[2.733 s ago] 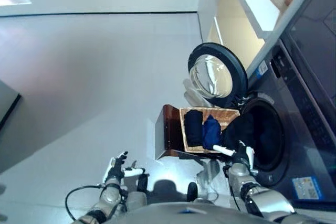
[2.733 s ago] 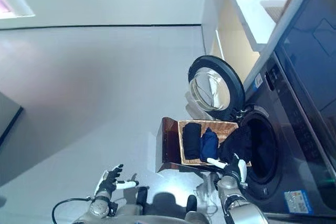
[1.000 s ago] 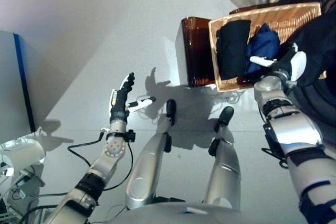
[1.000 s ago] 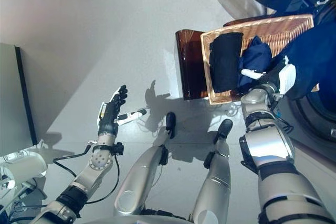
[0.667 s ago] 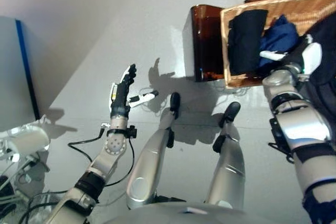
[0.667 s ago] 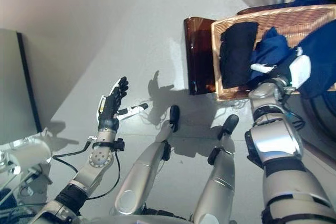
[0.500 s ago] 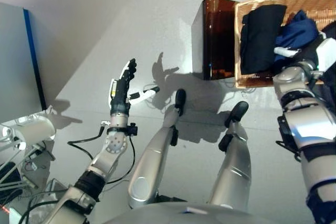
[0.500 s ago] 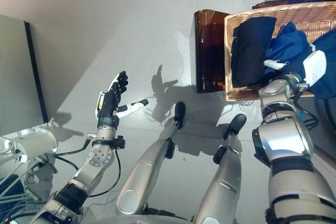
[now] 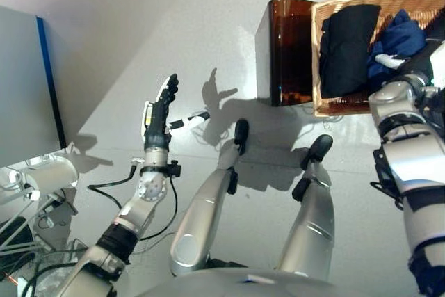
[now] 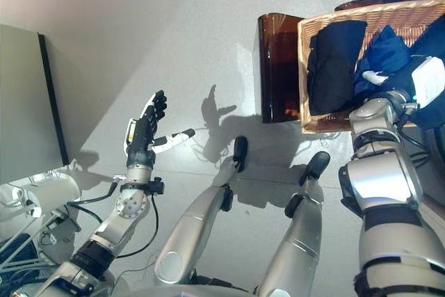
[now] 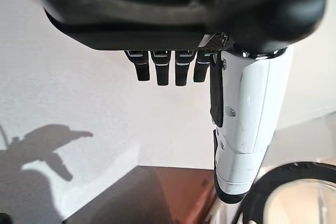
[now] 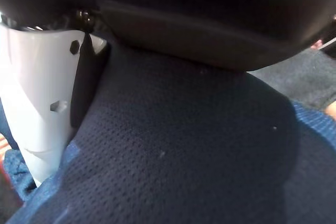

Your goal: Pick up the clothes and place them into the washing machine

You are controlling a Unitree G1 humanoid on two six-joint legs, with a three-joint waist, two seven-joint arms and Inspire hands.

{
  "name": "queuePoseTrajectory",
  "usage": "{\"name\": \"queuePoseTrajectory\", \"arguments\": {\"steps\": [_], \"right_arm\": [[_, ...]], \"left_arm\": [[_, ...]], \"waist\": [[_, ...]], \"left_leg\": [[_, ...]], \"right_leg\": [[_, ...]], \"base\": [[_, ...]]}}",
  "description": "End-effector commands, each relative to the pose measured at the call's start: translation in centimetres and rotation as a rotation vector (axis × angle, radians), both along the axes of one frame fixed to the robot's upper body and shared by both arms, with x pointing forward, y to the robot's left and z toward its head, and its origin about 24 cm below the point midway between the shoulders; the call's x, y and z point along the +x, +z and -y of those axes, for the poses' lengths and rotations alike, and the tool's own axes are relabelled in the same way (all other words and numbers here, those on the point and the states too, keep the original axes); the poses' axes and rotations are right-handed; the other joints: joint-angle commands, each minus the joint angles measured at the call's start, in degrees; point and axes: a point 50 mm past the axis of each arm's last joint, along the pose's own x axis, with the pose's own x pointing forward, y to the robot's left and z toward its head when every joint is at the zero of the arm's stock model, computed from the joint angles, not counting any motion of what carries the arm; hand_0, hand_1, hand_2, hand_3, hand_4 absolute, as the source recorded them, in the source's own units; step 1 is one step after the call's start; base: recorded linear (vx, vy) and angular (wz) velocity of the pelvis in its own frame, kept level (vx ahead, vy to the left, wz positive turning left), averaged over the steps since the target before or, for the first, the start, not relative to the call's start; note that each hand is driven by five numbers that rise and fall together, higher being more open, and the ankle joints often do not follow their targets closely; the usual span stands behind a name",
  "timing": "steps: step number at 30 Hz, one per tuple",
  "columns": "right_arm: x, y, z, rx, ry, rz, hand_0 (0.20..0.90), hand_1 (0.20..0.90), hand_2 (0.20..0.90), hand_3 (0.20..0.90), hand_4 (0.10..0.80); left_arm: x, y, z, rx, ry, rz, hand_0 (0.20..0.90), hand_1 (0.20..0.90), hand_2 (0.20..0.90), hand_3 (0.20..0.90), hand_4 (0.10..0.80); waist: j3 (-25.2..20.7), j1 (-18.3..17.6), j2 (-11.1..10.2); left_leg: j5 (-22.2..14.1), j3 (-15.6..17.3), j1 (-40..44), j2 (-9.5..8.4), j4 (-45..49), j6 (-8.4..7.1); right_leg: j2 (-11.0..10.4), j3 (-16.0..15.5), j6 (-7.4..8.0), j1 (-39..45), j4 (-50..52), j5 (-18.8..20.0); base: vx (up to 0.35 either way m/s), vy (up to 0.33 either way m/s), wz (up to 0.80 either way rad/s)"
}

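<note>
At the right edge, the right robot hand (image 10: 417,83) presses into dark blue cloth (image 12: 178,150) in the basket (image 9: 321,106); whether its fingers are closed I cannot tell. The left robot hand (image 9: 157,117) hangs open and empty at centre left. It should gather a thick fold before lifting.

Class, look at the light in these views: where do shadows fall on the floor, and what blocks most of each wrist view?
Left eye view: the open left hand casts a sharp shadow on the grey floor. Left wrist view: the hand's dark bulk fills the top. Right wrist view: dark blue mesh cloth fills the frame.
</note>
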Motion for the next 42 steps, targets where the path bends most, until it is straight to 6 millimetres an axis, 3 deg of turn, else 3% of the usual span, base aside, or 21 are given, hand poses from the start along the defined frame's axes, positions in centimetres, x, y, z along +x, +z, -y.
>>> {"name": "queuePoseTrajectory", "arguments": {"steps": [1,7,12,13,16,20,27,28,29,30,31,32,33,34,35,36,37,38,41,42], "right_arm": [[-0.8,3.8,1.7,-0.067,-0.068,0.174,0.2,0.2,0.2,0.2,0.3],[-1.3,3.7,1.7,0.33,-0.129,0.611,0.2,0.2,0.2,0.2,0.3],[-1.3,2.7,1.3,0.523,-0.135,0.756,0.2,0.2,0.2,0.2,0.3],[-1.0,2.5,0.7,0.646,-0.123,0.869,0.2,0.2,0.2,0.2,0.3],[-0.4,2.1,-0.5,0.751,-0.081,0.966,0.2,0.2,0.2,0.2,0.3],[-0.1,2.1,-1.1,0.824,-0.041,1.037,0.2,0.2,0.2,0.2,0.3],[0.1,5.2,-1.8,0.839,0.077,1.217,0.2,0.2,0.2,0.2,0.3],[-0.4,7.6,-1.3,0.798,0.124,1.288,0.2,0.2,0.2,0.2,0.3],[-0.4,7.6,-1.3,0.797,0.124,1.289,0.2,0.2,0.2,0.2,0.3],[-1.0,10.3,-0.9,0.738,0.166,1.356,0.2,0.2,0.2,0.2,0.3],[-1.0,10.3,-0.9,0.737,0.166,1.356,0.2,0.2,0.2,0.2,0.3],[-2.0,13.7,-0.8,0.648,0.238,1.43,0.2,0.2,0.2,0.2,0.3],[-2.7,15.3,-0.6,0.6,0.264,1.468,0.2,0.2,0.2,0.2,0.3],[-2.7,15.5,-0.6,0.596,0.265,1.469,0.2,0.2,0.2,0.2,0.3],[-3.6,17.4,-0.6,0.549,0.297,1.528,0.2,0.2,0.2,0.2,0.3],[-5.9,20.9,-0.1,0.454,0.335,1.639,0.2,0.2,0.2,0.2,0.3],[-7.3,22.9,0.2,0.385,0.339,1.678,0.2,0.2,0.2,0.2,0.3],[-7.3,23.1,0.1,0.38,0.339,1.679,0.2,0.2,0.2,0.2,0.3],[-10.6,28.1,-0.8,0.191,0.414,1.742,0.2,0.2,0.2,0.2,0.3],[-11.0,28.6,-1.1,0.177,0.424,1.759,0.812,0.812,0.812,0.812,0.737]], "left_arm": [[-1.0,2.5,-1.0,-0.03,0.012,0.156,0.9,0.9,0.9,0.9,0.8],[-1.0,1.5,-1.1,-0.04,0.012,0.108,0.9,0.9,0.9,0.9,0.8],[-1.1,0.7,-1.2,-0.037,0.005,0.066,0.9,0.9,0.9,0.9,0.8],[-1.2,0.3,-0.9,-0.05,-0.004,0.047,0.9,0.9,0.9,0.9,0.8],[-1.2,-0.4,-0.6,-0.056,-0.025,0.007,0.9,0.9,0.9,0.9,0.8],[-1.3,-0.8,-0.4,-0.063,-0.045,-0.016,0.9,0.9,0.9,0.9,0.8],[-1.4,-0.7,-0.8,-0.063,-0.054,-0.013,0.9,0.9,0.9,0.9,0.8],[-1.5,-0.5,-1.1,-0.067,-0.049,-0.001,0.9,0.9,0.9,0.9,0.8],[-1.5,-0.5,-1.1,-0.069,-0.05,0.0,0.9,0.9,0.9,0.9,0.8],[-1.5,-0.5,-1.4,-0.075,-0.044,0.002,0.9,0.9,0.9,0.9,0.8],[-1.5,-0.5,-1.4,-0.076,-0.044,0.002,0.9,0.9,0.9,0.9,0.8],[-1.6,-0.4,-1.8,-0.078,-0.034,0.003,0.9,0.9,0.9,0.9,0.8],[-1.6,-0.4,-1.9,-0.08,-0.031,0.006,0.9,0.9,0.9,0.9,0.8],[-1.5,-0.3,-1.9,-0.083,-0.032,0.007,0.9,0.9,0.9,0.9,0.8],[-1.6,-0.3,-2.1,-0.089,-0.027,0.011,0.9,0.9,0.9,0.9,0.8],[-1.7,-0.1,-2.6,-0.075,-0.026,0.021,0.9,0.9,0.9,0.9,0.8],[-1.9,0.0,-2.8,-0.073,-0.03,0.024,0.9,0.9,0.9,0.9,0.8],[-1.9,0.0,-2.7,-0.077,-0.032,0.026,0.9,0.9,0.9,0.9,0.8],[-2.3,-0.2,-3.5,-0.068,-0.011,0.017,0.9,0.9,0.9,0.9,0.8],[-2.5,-0.2,-3.5,-0.075,-0.012,0.013,0.9,0.9,0.9,0.9,0.8]], "waist": [[-2.2,-1.6,2.7],[-3.0,-3.3,4.9],[-3.8,-3.6,6.3],[-3.9,-3.9,7.3],[-4.4,-3.7,8.3],[-5.1,-3.5,9.4],[-6.2,-2.7,11.2],[-6.6,-2.3,11.5],[-6.6,-2.4,11.6],[-6.7,-2.3,11.6],[-6.6,-2.3,11.6],[-7.0,-2.0,11.4],[-7.2,-2.0,11.3],[-7.2,-2.1,11.4],[-7.5,-2.2,11.3],[-8.2,-2.2,11.1],[-8.8,-2.1,11.0],[-8.7,-2.0,11.1],[-10.2,-2.0,10.7],[-10.3,-2.3,11.0]], "left_leg": [[-1.9,-1.5,-3.0,1.53,2.5,-5.47],[-2.2,0.5,-0.8,1.3,1.2,-5.64],[-2.5,2.1,0.4,1.17,0.7,-5.53],[-2.7,2.7,0.6,1.11,0.6,-5.45],[-2.9,3.4,1.1,1.11,0.4,-5.41],[-3.0,3.7,1.6,1.02,0.1,-5.43],[-3.2,3.7,2.2,1.04,0.1,-5.56],[-3.2,3.4,2.3,1.16,0.2,-5.65],[-3.2,3.4,2.3,1.17,0.2,-5.67],[-3.2,3.2,2.4,1.19,0.3,-5.79],[-3.2,3.2,2.4,1.18,0.3,-5.79],[-3.0,2.9,2.7,1.38,0.2,-5.9],[-3.0,2.8,2.7,1.48,0.3,-6.03],[-3.0,2.8,2.6,1.45,0.3,-6.05],[-2.9,2.6,2.8,1.52,0.1,-6.18],[-2.8,2.4,3.1,1.53,-0.2,-6.43],[-2.7,2.3,3.2,1.37,-0.4,-6.52],[-2.7,2.3,3.2,1.34,-0.4,-6.52],[-2.3,2.3,3.9,1.01,-1.9,-6.81],[-2.2,2.3,4.2,0.97,-2.2,-6.74]], "right_leg": [[0.9,1.9,-0.48,4.8,-2.8,-2.1],[0.8,4.1,0.01,6.0,-5.3,-1.2],[1.1,5.5,0.19,6.2,-6.5,-0.8],[1.1,6.1,0.26,6.1,-6.9,-0.7],[1.0,6.8,0.34,6.1,-7.4,-0.4],[0.8,7.0,0.36,6.0,-7.3,-0.6],[0.7,6.9,0.14,5.5,-4.8,-2.4],[0.8,7.0,0.09,5.4,-3.7,-3.1],[0.8,7.0,0.08,5.3,-3.6,-3.2],[0.9,7.0,0.01,5.1,-2.5,-3.7],[0.9,7.0,0.01,5.0,-2.4,-3.7],[1.1,6.9,-0.05,4.7,-1.4,-4.3],[1.1,6.9,-0.07,4.5,-0.8,-4.5],[1.0,7.0,-0.08,4.3,-0.6,-4.7],[1.0,6.9,-0.13,4.3,-0.1,-5.0],[1.1,6.9,-0.1,4.0,0.7,-5.7],[1.0,6.9,-0.1,3.8,1.3,-6.0],[1.0,6.9,-0.09,3.6,1.4,-6.0],[0.8,6.9,0.02,3.5,1.6,-6.2],[0.9,7.1,0.03,3.4,1.8,-6.3]], "base": [[-0.024,0.039,-0.27],[0.001,0.051,-0.25],[0.015,0.057,-0.23],[0.005,0.014,-0.19],[0.007,0.012,-0.25],[0.016,0.01,-0.09],[0.031,-0.028,-0.03],[0.033,-0.027,0.01],[0.065,-0.053,0.03],[0.031,-0.028,0.04],[0.073,-0.061,0.07],[0.055,-0.057,0.05],[0.055,-0.058,0.05],[0.035,-0.039,0.05],[0.053,-0.029,0.06],[0.075,-0.025,0.08],[0.055,-0.009,0.07],[0.044,0.003,0.1],[0.052,0.002,0.14],[0.045,0.01,0.1]]}}
